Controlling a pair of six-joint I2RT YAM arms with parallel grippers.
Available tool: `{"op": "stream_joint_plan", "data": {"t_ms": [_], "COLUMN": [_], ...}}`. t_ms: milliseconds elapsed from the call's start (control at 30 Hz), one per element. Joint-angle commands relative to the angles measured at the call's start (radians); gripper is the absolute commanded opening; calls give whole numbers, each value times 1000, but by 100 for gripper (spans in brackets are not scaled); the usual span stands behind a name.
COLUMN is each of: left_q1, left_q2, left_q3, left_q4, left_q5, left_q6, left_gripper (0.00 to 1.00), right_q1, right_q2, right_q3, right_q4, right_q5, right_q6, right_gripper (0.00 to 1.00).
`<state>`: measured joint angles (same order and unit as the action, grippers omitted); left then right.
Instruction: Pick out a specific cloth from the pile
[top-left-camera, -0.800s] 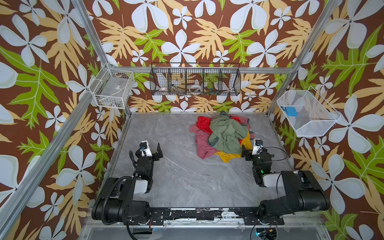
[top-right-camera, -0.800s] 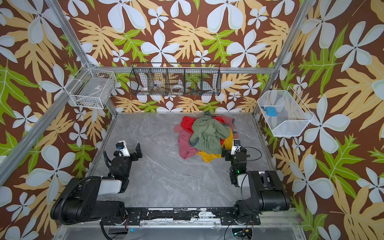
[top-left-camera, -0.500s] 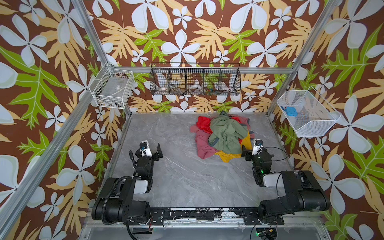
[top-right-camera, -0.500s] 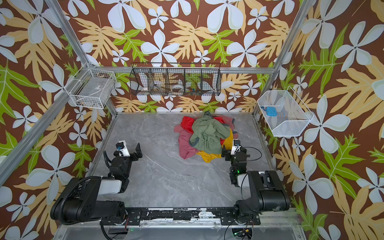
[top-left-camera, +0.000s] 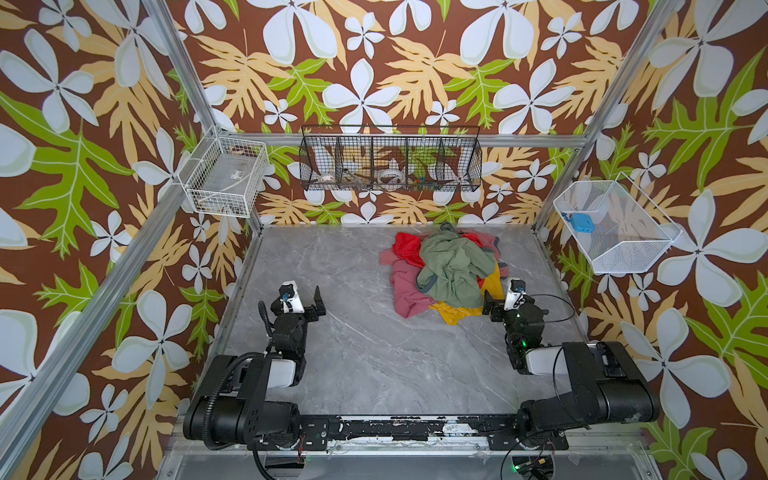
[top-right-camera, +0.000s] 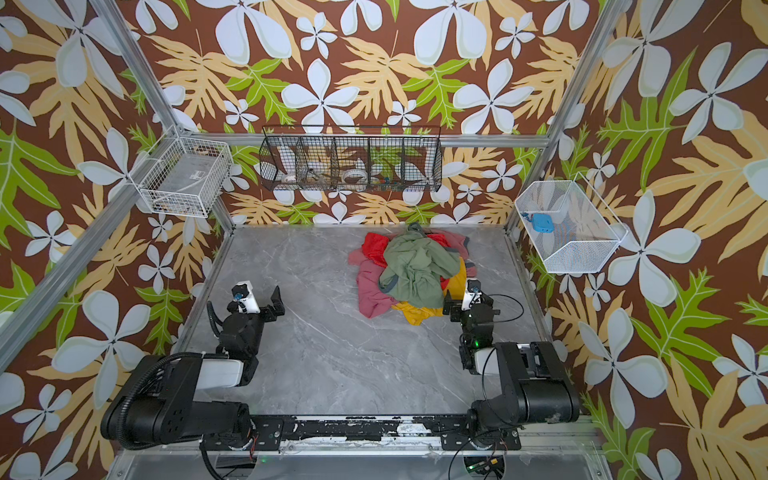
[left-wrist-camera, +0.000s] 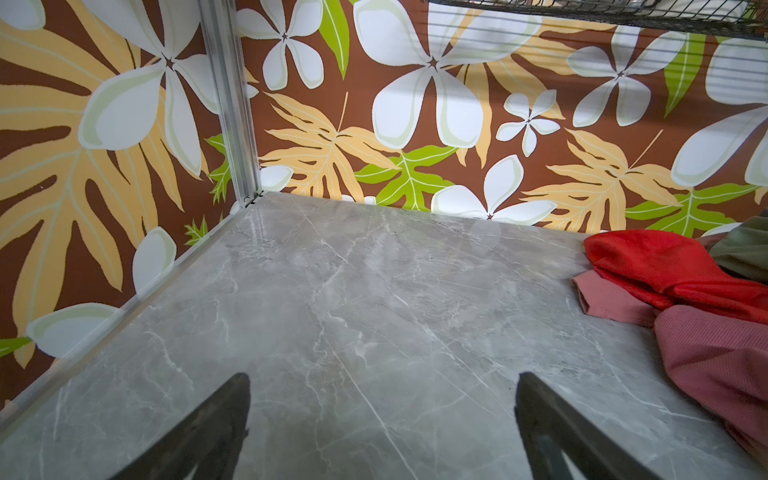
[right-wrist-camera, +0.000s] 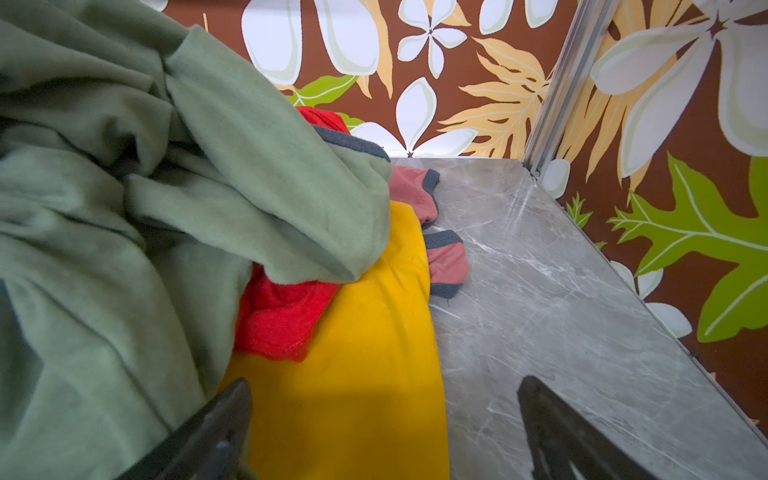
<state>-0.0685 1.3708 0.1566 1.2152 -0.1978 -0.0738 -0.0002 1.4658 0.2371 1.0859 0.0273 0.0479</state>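
The pile (top-left-camera: 446, 270) (top-right-camera: 409, 272) lies at the back right of the grey marble table (top-left-camera: 365, 353). An olive green garment (top-left-camera: 453, 266) (right-wrist-camera: 145, 187) tops it, over a bright red cloth (top-left-camera: 409, 247) (left-wrist-camera: 673, 266) and a yellow cloth (top-left-camera: 453, 313) (right-wrist-camera: 365, 374). The dusty pink cloth (top-left-camera: 405, 286) (top-right-camera: 370, 291) (left-wrist-camera: 715, 357) spreads out from the pile's left side, partly under the red one. My left gripper (top-left-camera: 302, 297) (top-right-camera: 261, 300) (left-wrist-camera: 384, 378) is open over bare table, well left of the pile. My right gripper (top-left-camera: 503, 301) (top-right-camera: 463, 305) (right-wrist-camera: 385, 382) is open at the pile's near right edge, over the yellow cloth's edge, holding nothing.
Pink pieces with grey trim (right-wrist-camera: 409, 191) poke out on the pile's far right. Wire baskets hang on the walls: white on the left (top-left-camera: 226, 178), black at the back (top-left-camera: 390, 164), white on the right (top-left-camera: 611, 226) with a blue item (top-left-camera: 582, 222). Aluminium posts (left-wrist-camera: 230, 99) mark the corners.
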Motion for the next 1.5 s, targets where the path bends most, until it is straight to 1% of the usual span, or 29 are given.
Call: {"op": "stream_joint_plan", "data": {"t_ms": [0,100,133,167,200,233,267,300,333,367,467,533,633,667,767,867,933,1100,1200,1333,1467], "left_q1": [1,1,1,1,1,3,5,6,6,6,4,-12,-79,-107,-214,-338,-417,-570,-630,-679,-726], "left_q2": [1,1,-9,-37,-84,-138,-173,-207,-237,-259,-328,-362,-392,-396,-389,-349,-301,-125,-19,103,215], "left_q3": [5,5,9,18,51,105,156,207,241,258,280,292,297,297,292,294,313,425,507,609,721], "left_q4": [21,21,14,-39,-150,-313,-440,-556,-634,-675,-751,-791,-831,-840,-855,-851,-852,-872,-885,-892,-949], "left_q5": [5,6,-14,-36,-68,-97,-115,-115,-93,-63,29,77,72,64,14,-34,-46,-11,47,143,168], "left_q6": [6,3,-1,-13,-25,-56,-94,-132,-153,-174,-254,-282,-300,-300,-309,-317,-311,-245,-207,-175,-126], "left_gripper": [100,100,100,100,100,100,100,100,100,100,100,100,99,99,99,99,99,100,100,99,97], "right_q1": [0,0,1,1,0,0,-3,-5,-4,-5,-5,-6,-4,0,38,55,55,54,54,55,55], "right_q2": [-5,-7,-10,-29,-68,-102,-129,-155,-181,-204,-284,-332,-388,-404,-452,-489,-510,-523,-512,-504,-500], "right_q3": [-4,-8,-8,5,43,103,151,191,215,227,256,271,264,259,238,212,182,142,143,139,131], "right_q4": [25,28,33,5,-95,-238,-350,-441,-501,-541,-655,-724,-761,-766,-789,-784,-762,-744,-761,-777,-762], "right_q5": [-3,-3,-3,5,21,39,30,2,-26,-45,-75,-128,-220,-234,-226,-245,-252,-274,-282,-254,-248], "right_q6": [4,4,3,6,17,33,48,57,69,86,185,246,322,344,377,418,445,458,449,453,459], "right_gripper": [100,100,100,99,100,100,99,97,95,94,93,90,85,84,83,82,82,83,84,86,86]}}
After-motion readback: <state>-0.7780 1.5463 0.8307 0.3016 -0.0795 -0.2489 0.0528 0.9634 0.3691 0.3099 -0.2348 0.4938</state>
